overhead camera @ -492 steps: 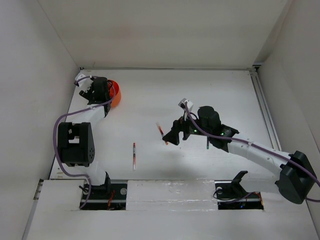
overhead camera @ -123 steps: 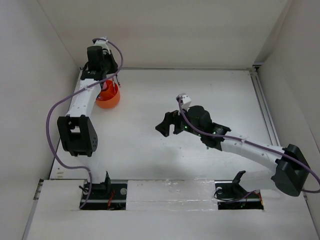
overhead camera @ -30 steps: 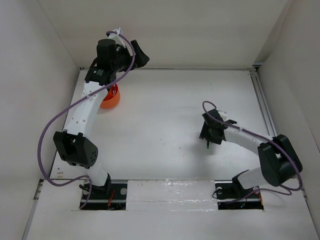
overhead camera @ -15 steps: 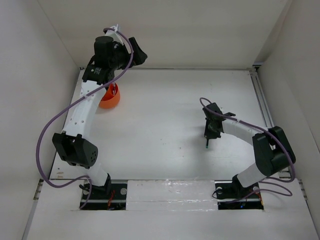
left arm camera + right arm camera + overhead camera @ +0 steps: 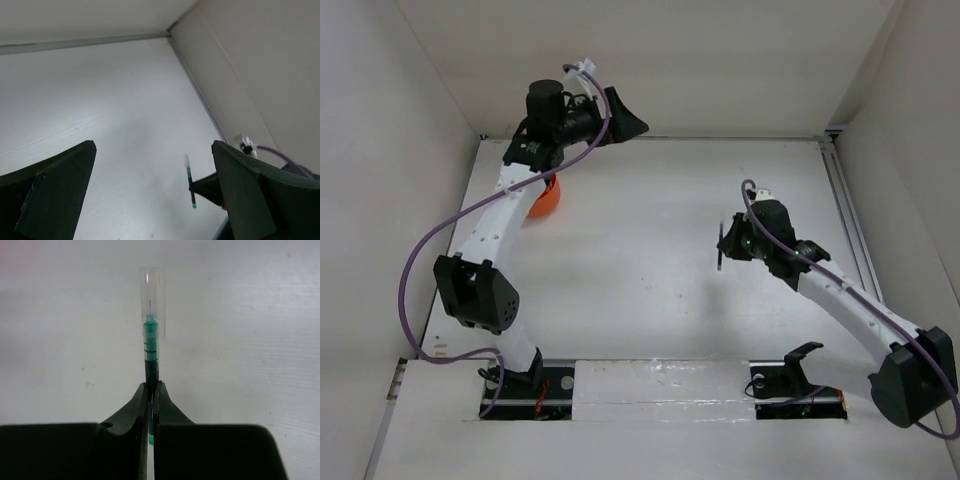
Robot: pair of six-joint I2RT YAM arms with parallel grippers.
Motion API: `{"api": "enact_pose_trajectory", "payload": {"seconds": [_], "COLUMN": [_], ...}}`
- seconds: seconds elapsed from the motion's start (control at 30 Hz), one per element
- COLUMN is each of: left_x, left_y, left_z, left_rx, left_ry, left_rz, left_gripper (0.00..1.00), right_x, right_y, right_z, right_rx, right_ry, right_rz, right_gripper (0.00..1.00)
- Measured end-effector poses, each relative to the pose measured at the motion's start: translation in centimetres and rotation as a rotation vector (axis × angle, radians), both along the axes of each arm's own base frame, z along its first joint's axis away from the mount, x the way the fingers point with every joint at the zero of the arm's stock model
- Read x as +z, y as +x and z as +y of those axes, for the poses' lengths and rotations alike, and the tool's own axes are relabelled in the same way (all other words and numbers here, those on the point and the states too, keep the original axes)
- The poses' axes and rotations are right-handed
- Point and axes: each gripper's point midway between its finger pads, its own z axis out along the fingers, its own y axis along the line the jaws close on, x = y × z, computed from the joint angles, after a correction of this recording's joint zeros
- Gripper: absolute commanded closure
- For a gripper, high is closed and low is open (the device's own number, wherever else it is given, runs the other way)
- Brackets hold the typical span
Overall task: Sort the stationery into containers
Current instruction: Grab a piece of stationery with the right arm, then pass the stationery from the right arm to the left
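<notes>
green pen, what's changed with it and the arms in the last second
The right gripper shut on the green pen, which had been lying on the table, and lifted it. The left gripper, open throughout, swung a little to the right, further from the cup. The cup stayed put at the far left.

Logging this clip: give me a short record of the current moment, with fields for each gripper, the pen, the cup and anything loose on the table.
left gripper: open, empty, raised near the back wall
right gripper: shut on the dark green pen
dark green pen: held above the table, clear-capped end sticking out past the fingers
orange cup: far left corner, partly hidden by the left arm; contents not visible
loose stationery: none visible in the overhead view
</notes>
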Motion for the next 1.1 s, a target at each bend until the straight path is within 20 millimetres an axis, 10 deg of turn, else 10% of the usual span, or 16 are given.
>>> {"api": "enact_pose_trajectory", "payload": {"seconds": [0.33,0.73,1.1], "left_x": [-4.1,-4.8,-6.1], "left_y": [-8.3,-10.7,-10.6], "left_z": [-13.3,-15.6,-16.2], "left_rx": [-0.464,-0.528,-0.549], "left_ry": [-0.035,-0.004,-0.005], "left_rz": [0.086,0.076,0.113], "left_gripper": [0.0,0.11,0.94], "right_x": [11.6,16.6,17.7], "right_y": [2.5,1.2,0.5], "right_z": [5.3,7.2,7.6], "right_rx": [0.227,0.335,0.353], "right_ry": [0.208,0.311,0.359], "right_rz": [-0.297,-0.409,-0.417], "right_gripper": [1.0,1.0,1.0]}}
